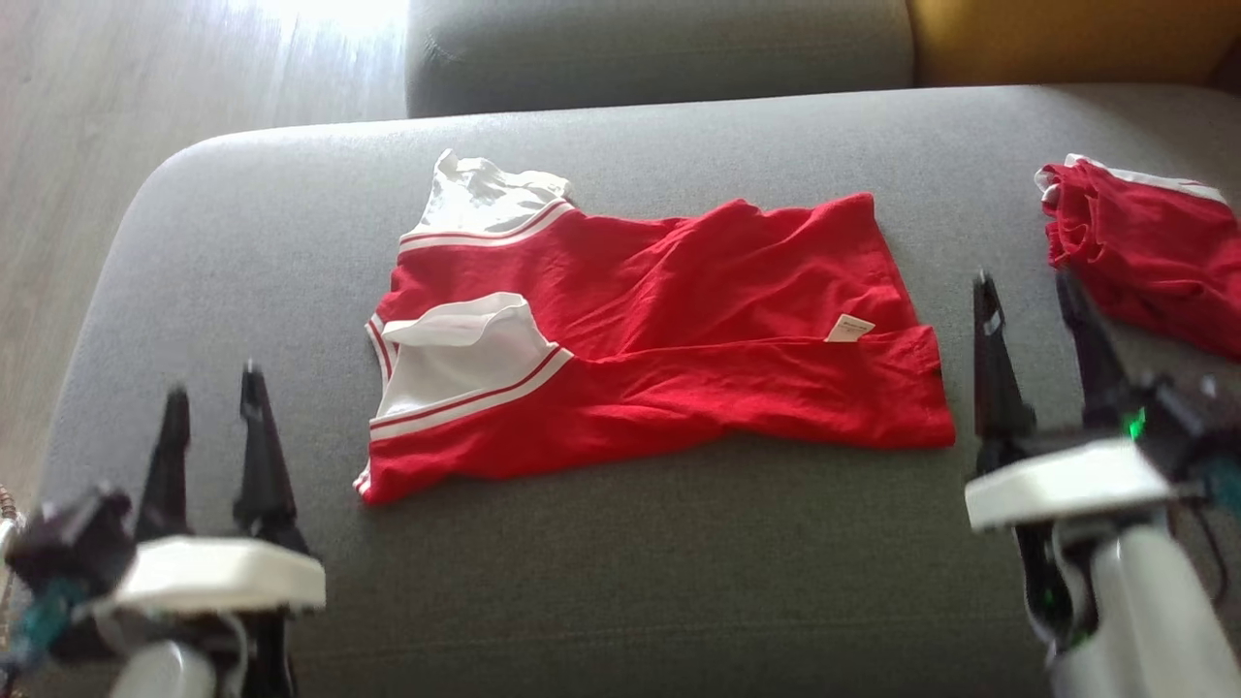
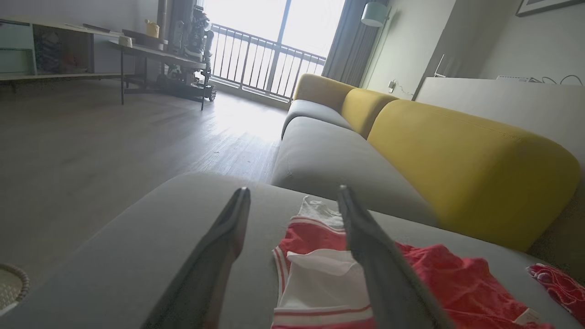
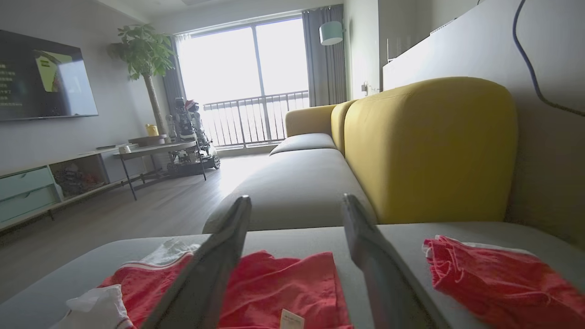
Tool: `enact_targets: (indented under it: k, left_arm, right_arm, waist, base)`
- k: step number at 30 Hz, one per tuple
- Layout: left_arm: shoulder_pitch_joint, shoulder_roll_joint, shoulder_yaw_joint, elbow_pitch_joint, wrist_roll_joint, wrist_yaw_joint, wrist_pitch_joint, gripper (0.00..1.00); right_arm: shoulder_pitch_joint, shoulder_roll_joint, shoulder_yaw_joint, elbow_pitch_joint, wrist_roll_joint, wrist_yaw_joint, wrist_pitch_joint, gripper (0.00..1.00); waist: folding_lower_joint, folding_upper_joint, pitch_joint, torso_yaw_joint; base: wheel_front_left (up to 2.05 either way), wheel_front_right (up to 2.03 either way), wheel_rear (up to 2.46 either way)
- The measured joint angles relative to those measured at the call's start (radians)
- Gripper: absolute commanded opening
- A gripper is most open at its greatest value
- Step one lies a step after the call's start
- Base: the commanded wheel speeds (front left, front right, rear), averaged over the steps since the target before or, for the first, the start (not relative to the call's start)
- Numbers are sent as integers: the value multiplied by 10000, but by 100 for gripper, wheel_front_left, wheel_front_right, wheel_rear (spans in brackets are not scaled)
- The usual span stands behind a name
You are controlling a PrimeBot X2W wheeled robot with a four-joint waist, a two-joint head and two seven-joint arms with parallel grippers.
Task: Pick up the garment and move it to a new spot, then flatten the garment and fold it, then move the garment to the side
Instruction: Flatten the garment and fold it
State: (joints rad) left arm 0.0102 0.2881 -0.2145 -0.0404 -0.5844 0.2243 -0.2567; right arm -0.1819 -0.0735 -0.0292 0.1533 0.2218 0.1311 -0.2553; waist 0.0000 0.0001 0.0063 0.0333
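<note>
A red garment lies in the middle of the grey sofa seat. It is a shirt with white sleeves and thin red and white stripes. The sleeves are at the robot's left and the bottom edge is at its right. The garment lies mostly flat, with some wrinkles, and one long side looks folded over the rest. One white sleeve sits on top of the red part. A small white label shows near the bottom edge.

The left gripper is low on the left, over bare grey seat. Its two dark fingers are apart and hold nothing. It is apart from the garment, near the sleeve end.

The right gripper is low on the right, just beside the bottom edge of the garment. Its fingers are apart too, and nothing is between them. It sits between the garment and another red cloth, which lies bunched up at the far right of the seat.

Behind the seat there is a yellow back cushion. A wooden floor shows past the left end of the sofa
</note>
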Motion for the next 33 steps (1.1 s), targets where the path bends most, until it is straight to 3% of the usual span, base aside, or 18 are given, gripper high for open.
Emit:
enact_targets:
  k: [4, 6, 15, 22, 33]
  left_arm:
    - [841, -1373, 945, 75, 433, -621, 0, 100]
    - [1045, -1755, 1091, 336, 857, -1053, 0, 100]
    - [1059, -2318, 1737, 1582, 1799, -2075, 2, 100]
    - [734, -2355, 1808, 2936, 1845, -2257, 2, 100]
    - [-1148, -2439, 1755, 5958, 1666, -2067, 6, 100]
  right_arm:
    - [1109, 132, -305, -499, -245, 0, 0, 100]
    - [1429, 165, -286, -606, -297, 0, 0, 100]
    - [1592, 213, -19, -813, -8, 0, 0, 100]
    - [1533, 213, 100, -830, 42, 0, 0, 100]
    - [1358, 215, 458, -846, 337, 0, 0, 100]
  waist:
    - [0, 0, -102, 41]
    - [0, 0, -138, 46]
    - [0, 0, -147, -78]
    - [0, 0, 3, -365]
    - [0, 0, 716, -1157]
  base:
    - [0, 0, 0]
    - [0, 0, 0]
    - [0, 0, 0]
    - [0, 0, 0]
    - [0, 0, 0]
